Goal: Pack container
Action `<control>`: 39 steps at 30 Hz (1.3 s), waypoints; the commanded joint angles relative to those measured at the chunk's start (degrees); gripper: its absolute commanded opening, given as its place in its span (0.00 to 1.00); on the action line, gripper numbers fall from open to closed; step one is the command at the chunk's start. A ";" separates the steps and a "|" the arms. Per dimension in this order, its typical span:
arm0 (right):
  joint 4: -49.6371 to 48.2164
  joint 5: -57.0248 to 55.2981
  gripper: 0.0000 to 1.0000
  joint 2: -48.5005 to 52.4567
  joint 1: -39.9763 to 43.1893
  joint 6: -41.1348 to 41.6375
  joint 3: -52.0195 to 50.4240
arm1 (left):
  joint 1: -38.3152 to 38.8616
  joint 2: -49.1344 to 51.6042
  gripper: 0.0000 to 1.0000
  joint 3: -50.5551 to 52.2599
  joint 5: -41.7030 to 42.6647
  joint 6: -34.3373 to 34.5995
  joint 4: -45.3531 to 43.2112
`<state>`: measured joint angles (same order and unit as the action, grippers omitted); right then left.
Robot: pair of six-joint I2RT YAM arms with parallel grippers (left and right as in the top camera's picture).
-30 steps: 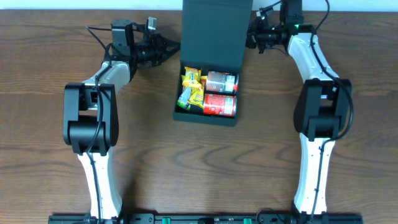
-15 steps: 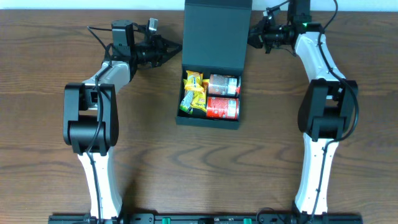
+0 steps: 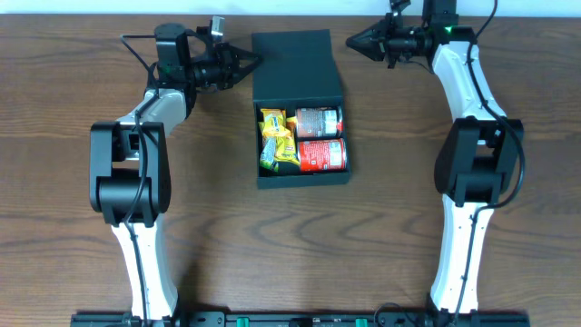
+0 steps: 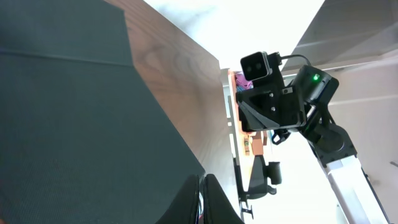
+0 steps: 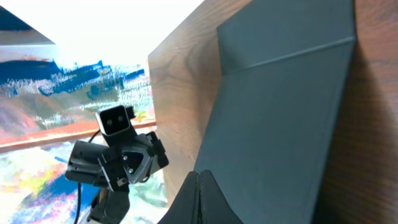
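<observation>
- Container (image 3: pixel 304 178) lid (image 3: pixel 295 64) sits lower than a second ago; red cans (image 3: pixel 320 138) still exposed.
- Left gripper (image 3: pixel 253 62) and right gripper (image 3: pixel 352 43) are pinched together, empty, flanking the lid; you still have to close it.

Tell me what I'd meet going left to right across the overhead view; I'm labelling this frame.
left gripper → yellow snack packets → red cans → right gripper. Packets and cans sit inside the container.

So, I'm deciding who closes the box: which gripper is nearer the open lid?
Left. The left gripper has its tips at the left edge of the container lid; the right gripper sits a small gap off its right edge.
</observation>
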<state>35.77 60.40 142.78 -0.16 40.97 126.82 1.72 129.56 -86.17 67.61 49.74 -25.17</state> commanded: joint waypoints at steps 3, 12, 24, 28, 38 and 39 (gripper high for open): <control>1.25 -1.31 0.02 -1.90 -1.40 -3.45 1.20 | -0.48 0.09 0.06 -1.16 1.42 0.42 -0.42; 15.37 -25.81 0.02 -1.88 -2.86 -11.13 1.20 | -3.91 0.09 0.06 -1.16 -14.40 -15.17 18.40; 20.61 -44.50 0.02 0.50 -6.03 -13.84 -0.31 | 1.16 0.09 0.06 -1.14 -29.31 -25.55 34.25; 20.33 -40.28 0.02 3.63 -5.70 -13.84 -0.33 | 1.81 0.09 0.06 -1.14 -30.27 -25.57 34.14; 16.13 -31.04 0.02 5.27 -6.25 -12.61 -0.37 | 1.86 0.09 0.06 -1.14 -26.56 -25.31 33.99; 16.15 -29.42 0.01 5.25 -6.25 -12.11 -0.37 | 1.86 0.09 0.06 -1.14 -25.68 -25.29 33.94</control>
<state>51.99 25.36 147.52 -6.24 28.05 126.89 3.60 129.56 -86.72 39.59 25.41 8.78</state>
